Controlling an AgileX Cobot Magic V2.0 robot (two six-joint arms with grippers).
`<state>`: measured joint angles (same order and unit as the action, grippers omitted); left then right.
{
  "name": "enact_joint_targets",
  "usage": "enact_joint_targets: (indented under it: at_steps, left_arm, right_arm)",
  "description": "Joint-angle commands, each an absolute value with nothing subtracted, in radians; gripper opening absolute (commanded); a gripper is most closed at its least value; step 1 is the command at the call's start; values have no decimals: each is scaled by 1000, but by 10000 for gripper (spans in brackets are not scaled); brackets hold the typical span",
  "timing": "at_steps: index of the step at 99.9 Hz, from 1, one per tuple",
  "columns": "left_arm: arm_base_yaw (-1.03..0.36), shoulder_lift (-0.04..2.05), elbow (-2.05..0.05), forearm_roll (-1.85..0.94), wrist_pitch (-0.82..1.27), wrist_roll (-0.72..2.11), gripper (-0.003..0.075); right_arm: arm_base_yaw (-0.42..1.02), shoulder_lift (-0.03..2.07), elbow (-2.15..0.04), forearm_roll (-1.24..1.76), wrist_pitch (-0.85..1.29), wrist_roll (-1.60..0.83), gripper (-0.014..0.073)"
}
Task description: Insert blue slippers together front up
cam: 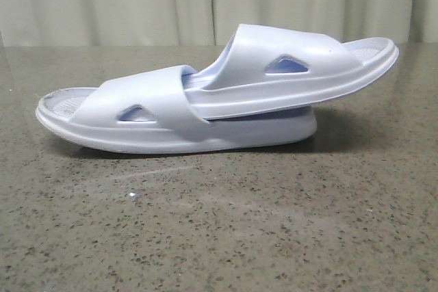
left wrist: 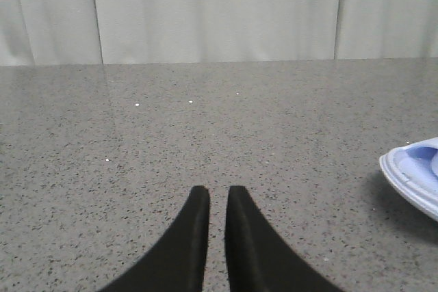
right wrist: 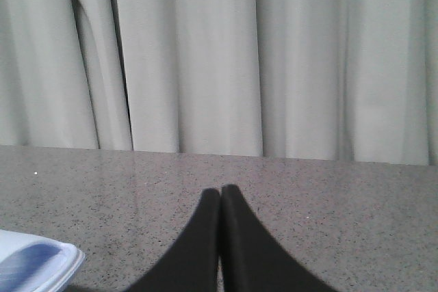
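Blue slippers: two are present, nested as a pair on the speckled grey surface [cam: 219, 237]. The lower slipper [cam: 157, 111] lies flat on its sole. The upper slipper [cam: 294, 70] is pushed under the lower one's strap, with its free end tilted up and overhanging to the right. Both straps show triangular cut-outs.

No arm appears in the front view. Nothing stands between the camera and the pair.

In the left wrist view, the left end effector [left wrist: 217, 200] hangs above bare surface, fingers nearly together with a narrow gap, holding nothing; a slipper edge [left wrist: 414, 176] lies off to one side. The right end effector [right wrist: 220, 196] has its fingers touching and grips nothing.

Pale pleated curtains [cam: 205, 1] hang behind the surface.
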<state>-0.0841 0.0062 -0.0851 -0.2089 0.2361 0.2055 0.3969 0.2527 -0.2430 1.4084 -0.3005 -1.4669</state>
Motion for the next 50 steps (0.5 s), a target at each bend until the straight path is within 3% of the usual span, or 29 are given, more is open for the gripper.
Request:
enact_joint_targets:
  at_steps: [1,50]
  left_arm:
    - [-78,-15,-71,-189,123,182,16]
    - [-78,-33,10,-88,54,102,16]
  right_arm:
    - [393,257,-271,1387,-310,-1488,-107]
    - [393,257,-271,1387,-310,-1488,-107]
